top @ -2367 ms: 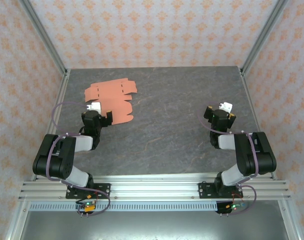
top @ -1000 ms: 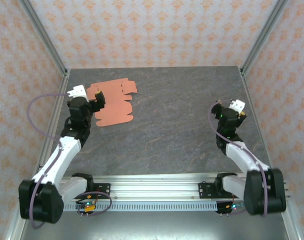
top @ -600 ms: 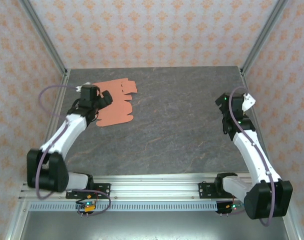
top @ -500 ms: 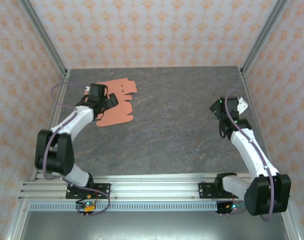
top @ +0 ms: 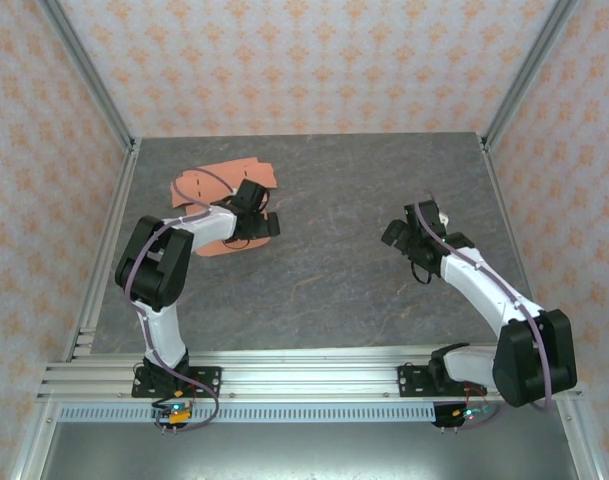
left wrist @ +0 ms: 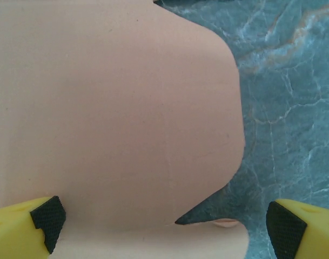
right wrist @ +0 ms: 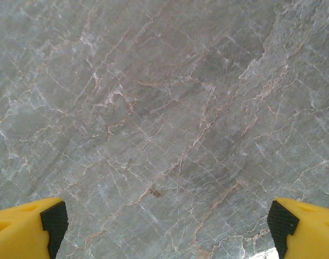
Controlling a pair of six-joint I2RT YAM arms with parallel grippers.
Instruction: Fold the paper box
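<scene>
Your left gripper is down close to the table with its yellow, black-padded fingers spread wide and gripping nothing. One tip is sitting over the paper box, the other over bare table. The salmon-orange card is lying flat as an unfolded die-cut sheet at the far left of the table, and your left arm is reaching across it. Your right gripper is likewise standing wide apart and empty, looking down on dark grey, marble-patterned surface with pale rusty veins, right of centre and well apart from the card. Pale walls with an orange ornament print are enclosing the table on three sides, aluminium posts are running up the corners, and a rail is carrying both bases at the near edge
</scene>
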